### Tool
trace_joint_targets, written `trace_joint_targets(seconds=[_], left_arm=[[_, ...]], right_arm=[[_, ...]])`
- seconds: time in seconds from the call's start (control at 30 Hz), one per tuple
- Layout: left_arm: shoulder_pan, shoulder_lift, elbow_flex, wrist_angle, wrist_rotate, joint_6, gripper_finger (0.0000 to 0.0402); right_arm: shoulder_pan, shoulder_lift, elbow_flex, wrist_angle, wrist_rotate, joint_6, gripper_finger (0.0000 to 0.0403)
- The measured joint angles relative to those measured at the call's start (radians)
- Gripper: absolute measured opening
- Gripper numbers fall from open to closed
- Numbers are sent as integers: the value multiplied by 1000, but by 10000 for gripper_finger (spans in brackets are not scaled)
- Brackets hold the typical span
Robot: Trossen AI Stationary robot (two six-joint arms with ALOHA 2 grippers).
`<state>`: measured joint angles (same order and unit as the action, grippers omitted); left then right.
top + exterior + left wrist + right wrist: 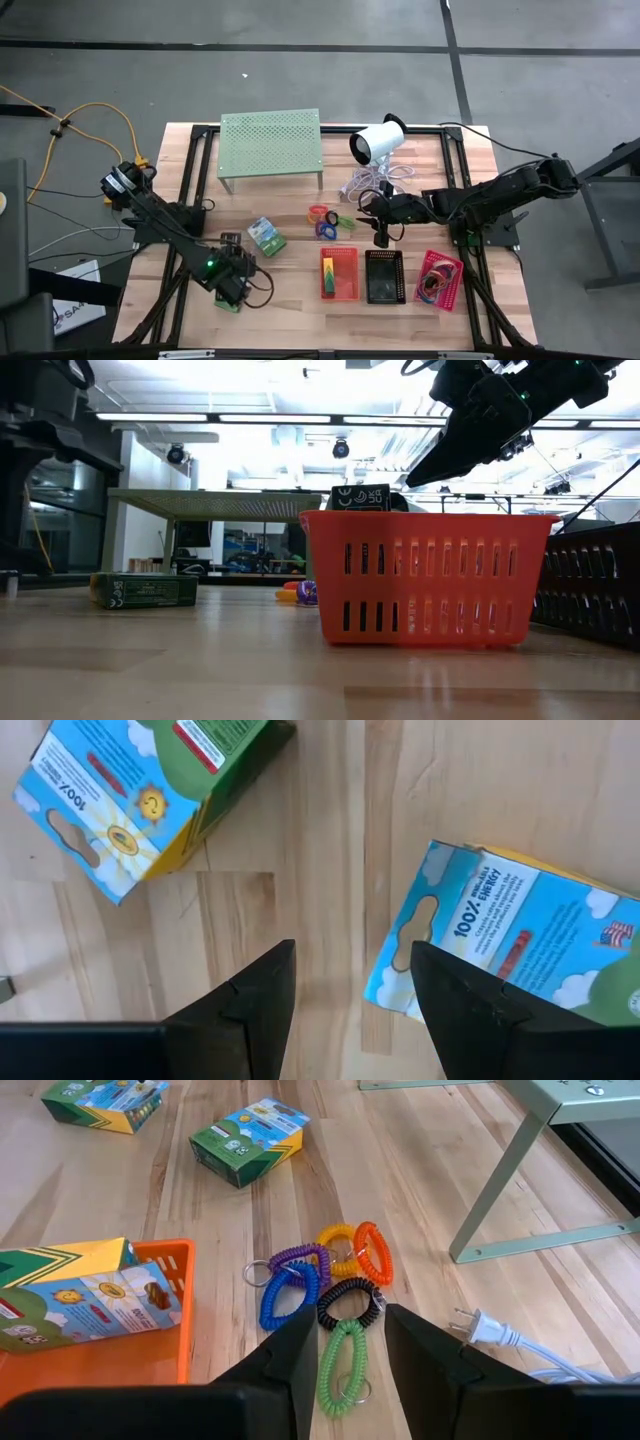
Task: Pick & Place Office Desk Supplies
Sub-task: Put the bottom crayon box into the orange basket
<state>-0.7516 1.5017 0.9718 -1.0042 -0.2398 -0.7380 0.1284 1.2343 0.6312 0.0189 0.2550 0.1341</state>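
Note:
Two flat green packs lie on the table: one [266,236] [250,1140] left of centre, the other [227,302] [520,940] by my left gripper [238,288] [350,955]. That gripper is open above bare wood, and the pack's corner sits beside one finger. A third pack [70,1295] [360,497] stands in the red basket [338,273]. Several coloured coil loops [325,220] [325,1285] lie in a cluster. My right gripper [382,235] [350,1325] hovers open just right of them. The black basket [384,276] and the pink basket [440,278], which holds bands, stand to the right of the red one.
The pale-green perforated stand [270,145] sits at the far side, and one of its legs [500,1190] is near the loops. The white cylinder device [378,143] stands right of it; its cable and plug [480,1325] lie beside my right gripper. Bare wood lies between packs and loops.

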Motion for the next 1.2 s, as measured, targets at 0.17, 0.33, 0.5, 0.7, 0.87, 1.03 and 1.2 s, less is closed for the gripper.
trace_joint_targets(seconds=[0.17,0.33,0.5,0.7,0.87,1.03,1.2], left_arm=[[-6,5,-1,25,1,-1,190],[-5,47,-2,53,7,-2,190],[-5,50,-2,57,6,-3,190],[-5,67,-2,56,2,-3,190],[-6,85,-2,55,0,-3,190],[-6,85,-2,47,0,-3,190],[-7,79,-2,43,34,-1,190]], right_arm=[[0,0,0,0,0,0,107],[0,0,0,0,0,0,107],[0,0,0,0,0,0,107],[0,0,0,0,0,0,107],[0,0,0,0,0,0,107],[0,0,0,0,0,0,107],[0,0,0,0,0,0,107]])
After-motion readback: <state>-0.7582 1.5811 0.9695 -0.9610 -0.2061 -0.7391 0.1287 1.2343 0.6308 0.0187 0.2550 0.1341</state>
